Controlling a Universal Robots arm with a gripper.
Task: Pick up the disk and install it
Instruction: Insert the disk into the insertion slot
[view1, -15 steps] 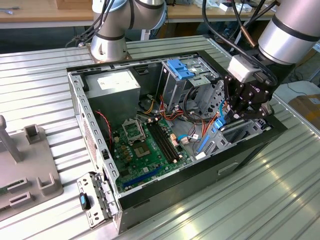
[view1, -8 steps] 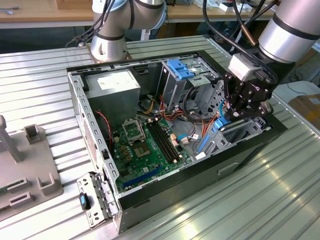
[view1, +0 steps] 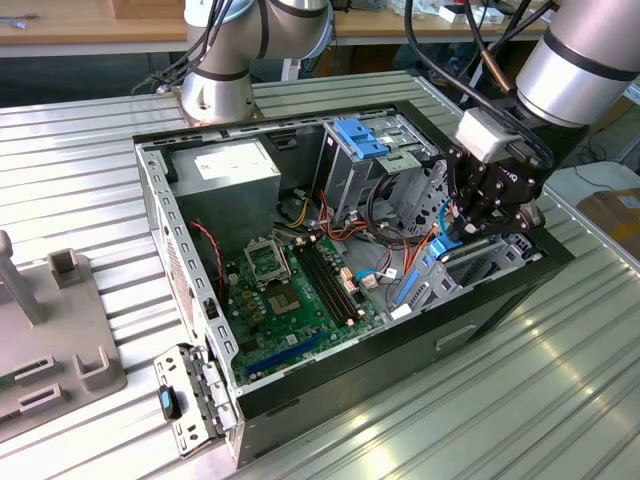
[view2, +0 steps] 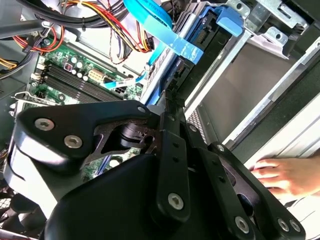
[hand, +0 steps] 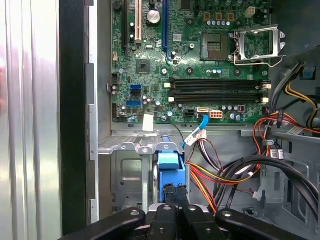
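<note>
The disk (hand: 170, 165) stands on edge in the metal drive bay (hand: 127, 150) at the case's front corner, its bright blue rails and blue tab (view2: 227, 22) showing. In the exterior view the disk (view1: 446, 243) sits low in that bay, on the exterior view's right. My gripper (view1: 470, 228) hangs directly over it. In both wrist views the gripper (hand: 175, 189) has its two fingertips together, resting against the disk's near end (view2: 169, 97). Nothing lies between the fingers.
The open computer case (view1: 180, 260) holds a green motherboard (view1: 290, 290), a grey power supply (view1: 235, 165) and a grey cage with a blue top (view1: 365, 140). Red and orange cables (hand: 210, 175) run beside the bay. A person's hand (view2: 282, 175) rests outside the case.
</note>
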